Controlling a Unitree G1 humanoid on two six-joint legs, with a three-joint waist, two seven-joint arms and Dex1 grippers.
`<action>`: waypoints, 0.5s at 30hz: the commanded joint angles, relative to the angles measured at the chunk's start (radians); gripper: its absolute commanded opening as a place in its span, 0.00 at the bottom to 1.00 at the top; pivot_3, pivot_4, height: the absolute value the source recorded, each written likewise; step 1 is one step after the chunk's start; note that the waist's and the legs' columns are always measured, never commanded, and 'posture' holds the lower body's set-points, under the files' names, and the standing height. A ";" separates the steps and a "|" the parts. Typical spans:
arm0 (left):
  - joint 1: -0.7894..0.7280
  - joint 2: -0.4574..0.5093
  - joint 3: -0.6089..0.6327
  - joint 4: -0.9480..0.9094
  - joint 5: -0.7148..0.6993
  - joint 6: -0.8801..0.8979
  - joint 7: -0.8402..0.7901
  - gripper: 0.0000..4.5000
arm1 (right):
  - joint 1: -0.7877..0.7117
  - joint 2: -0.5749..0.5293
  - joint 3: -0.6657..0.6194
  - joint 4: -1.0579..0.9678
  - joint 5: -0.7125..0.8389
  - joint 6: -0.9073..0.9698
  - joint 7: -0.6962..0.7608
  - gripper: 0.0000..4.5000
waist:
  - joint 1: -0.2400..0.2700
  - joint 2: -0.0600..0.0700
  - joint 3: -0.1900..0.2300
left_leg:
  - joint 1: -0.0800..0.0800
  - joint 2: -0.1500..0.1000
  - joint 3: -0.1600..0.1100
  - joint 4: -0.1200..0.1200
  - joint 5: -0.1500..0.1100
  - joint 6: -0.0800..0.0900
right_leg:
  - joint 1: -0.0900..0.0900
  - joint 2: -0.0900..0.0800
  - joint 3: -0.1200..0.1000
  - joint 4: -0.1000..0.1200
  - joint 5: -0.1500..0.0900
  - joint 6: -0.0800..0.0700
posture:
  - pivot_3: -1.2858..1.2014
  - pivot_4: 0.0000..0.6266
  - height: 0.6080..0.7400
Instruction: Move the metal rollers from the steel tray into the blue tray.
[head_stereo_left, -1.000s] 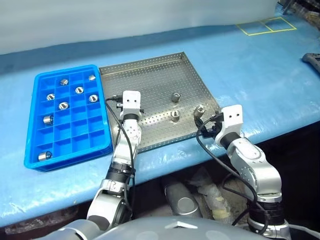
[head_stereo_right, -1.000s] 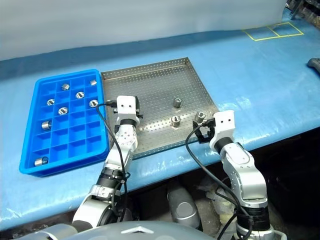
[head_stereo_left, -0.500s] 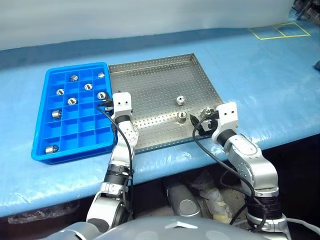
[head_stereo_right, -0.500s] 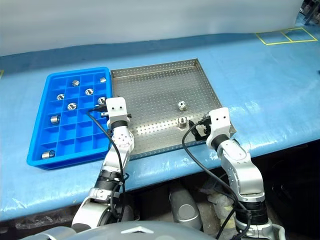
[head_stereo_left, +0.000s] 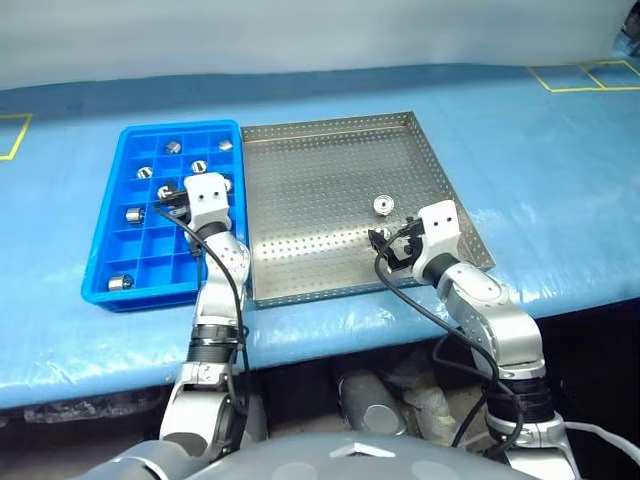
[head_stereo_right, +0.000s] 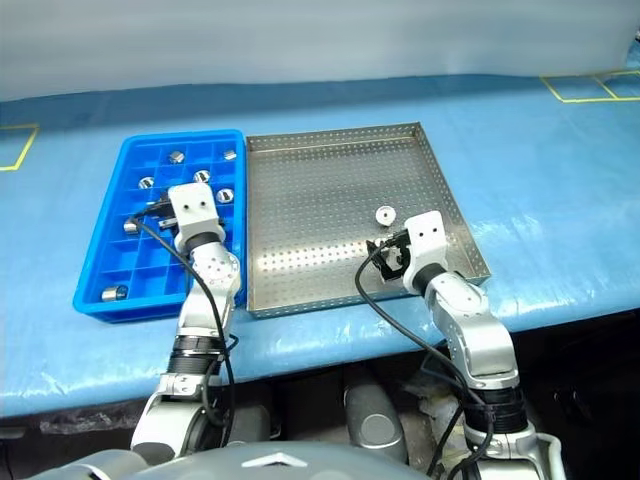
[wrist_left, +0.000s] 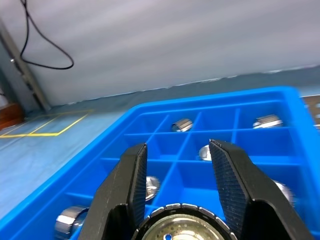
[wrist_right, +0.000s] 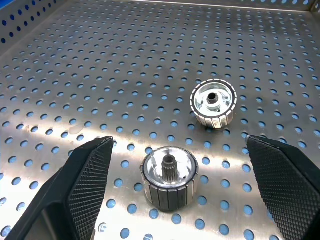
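Fingers of left gripper (wrist_left: 177, 200) clamped on roller (wrist_left: 180, 225), over blue tray (head_stereo_left: 108, 225). Right gripper (wrist_right: 175, 185) spread wide, nearer roller (wrist_right: 168, 177) dead centre between fingers, upright on steel tray (head_stereo_left: 320, 180); second roller (wrist_right: 213, 102) beyond. I move mostly level.

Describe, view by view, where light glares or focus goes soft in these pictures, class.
Right wrist view: the steel tray shows a bright sheen, and the two metal rollers gleam on their faces; the right gripper fingers are soft at the edges. Left wrist view: the roller held in the left gripper is blurred, the blue tray beyond clearer. Eye views: a bright band of glare on the steel tray.
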 joint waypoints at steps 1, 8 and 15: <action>-0.010 -0.006 0.012 -0.058 0.008 0.024 0.029 0.39 | -0.018 -0.003 0.000 -0.013 -0.001 -0.026 0.009 1.00 | 0.014 0.000 0.000 | 0.000 0.000 0.000 0.000 0.000 0.000 | 0.000 0.000 0.000 0.000 0.000 0.000 | 0.48 0.24 1.00; 0.015 -0.031 0.031 -0.059 -0.007 0.065 0.038 0.39 | -0.016 -0.003 -0.001 -0.008 -0.002 -0.028 0.014 1.00 | 0.035 0.000 0.000 | 0.000 0.000 0.000 0.001 0.000 0.000 | 0.001 0.000 0.000 0.000 0.000 0.000 | 0.48 0.24 1.00; 0.014 -0.043 0.073 -0.055 -0.013 0.090 0.082 0.39 | -0.011 -0.001 0.001 -0.012 -0.004 -0.025 0.015 1.00 | 0.033 0.000 0.000 | 0.000 0.000 0.000 0.002 0.000 0.000 | 0.001 0.000 0.000 0.001 0.001 0.000 | 0.48 0.24 1.00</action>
